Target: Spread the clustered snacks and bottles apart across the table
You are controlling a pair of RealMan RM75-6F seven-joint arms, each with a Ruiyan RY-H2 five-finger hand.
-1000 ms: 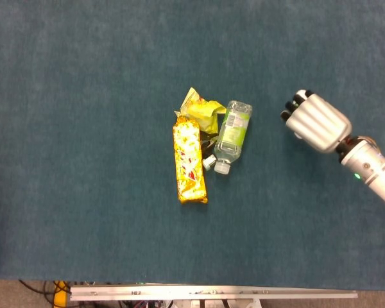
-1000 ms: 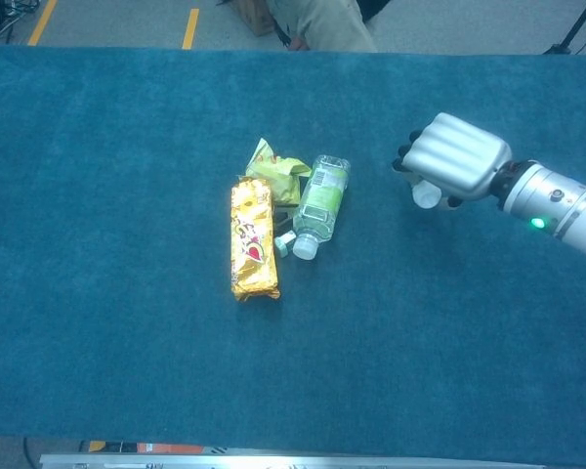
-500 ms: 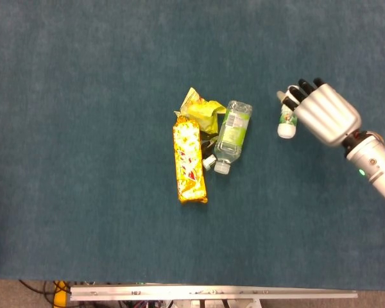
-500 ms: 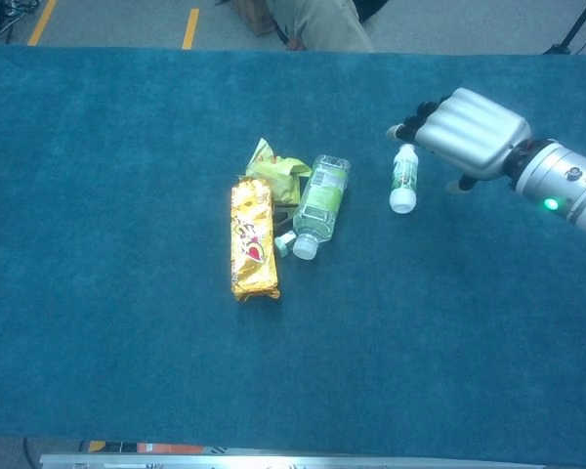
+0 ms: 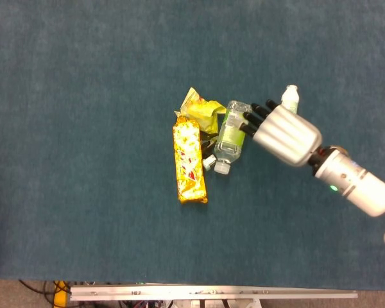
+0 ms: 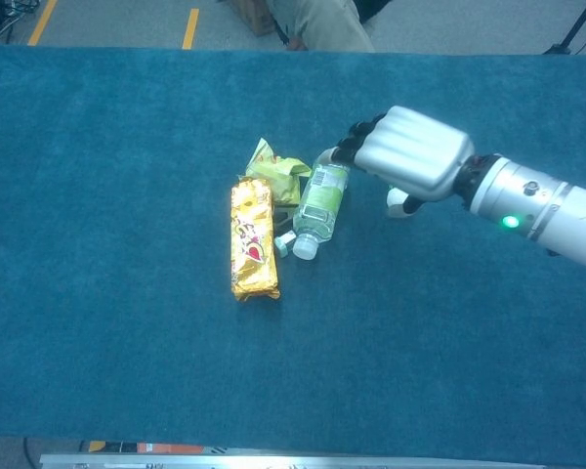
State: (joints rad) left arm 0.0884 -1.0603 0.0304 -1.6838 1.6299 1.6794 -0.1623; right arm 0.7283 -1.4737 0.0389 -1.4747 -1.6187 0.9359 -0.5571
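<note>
My right hand (image 5: 283,133) (image 6: 411,154) hovers palm down just right of the cluster, holding nothing, its fingertips (image 5: 251,119) at the base end of the clear bottle with a green label (image 5: 231,132) (image 6: 321,199). That bottle lies on its side with its cap toward the near edge. A small white bottle (image 5: 290,97) (image 6: 400,203) lies loose on the cloth just behind the hand, mostly hidden by it in the chest view. A long gold snack pack (image 5: 189,162) (image 6: 253,239) and a crumpled yellow bag (image 5: 203,113) (image 6: 278,170) sit left of the clear bottle. My left hand shows in neither view.
A small white-capped item (image 5: 208,162) is wedged between the gold pack and the clear bottle. The blue cloth table (image 5: 83,128) stretches wide on both sides. A metal rail (image 5: 212,293) runs along the near edge. A person (image 6: 322,24) stands beyond the far edge.
My right hand let go of the small white bottle, left it lying on the cloth, and moved left until its fingertips reached the clear bottle. The cluster has not moved.
</note>
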